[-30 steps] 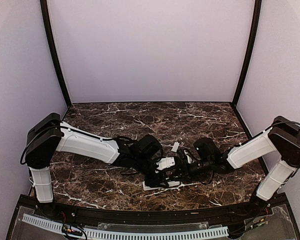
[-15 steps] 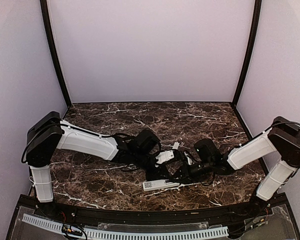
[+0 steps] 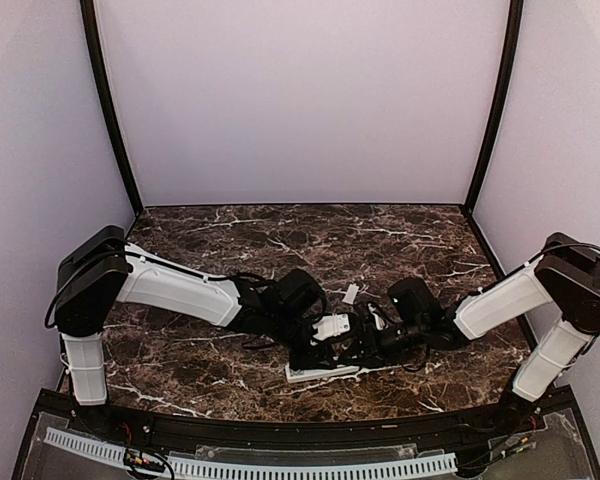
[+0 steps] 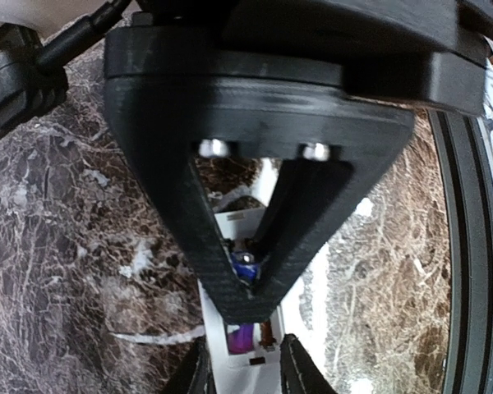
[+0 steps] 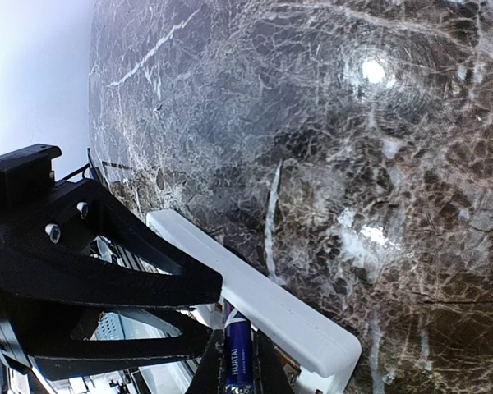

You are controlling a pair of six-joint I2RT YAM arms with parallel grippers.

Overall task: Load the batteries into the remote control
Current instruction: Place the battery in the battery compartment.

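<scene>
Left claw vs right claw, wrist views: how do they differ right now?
Right claw is shut on a purple battery; left claw is narrowed around a battery tip, grip unclear. In the top view the left claw reaches in from the left, the right claw from the right. Shared: both black, tips close together over the white remote control.

The counter (image 5: 378, 164) beyond the right pincer (image 5: 237, 351) looks like dark brown marble with white veins, polished smooth and glossy enough to throw back bright lamp spots. The remote control (image 5: 263, 300) just beside that pincer is smooth white plastic, and the battery (image 5: 234, 371) between its tips wears a glossy purple-blue wrap. The left pincer (image 4: 245, 283) is matt black plastic, with two bright metal screws (image 4: 216, 148) above its fingers.
</scene>
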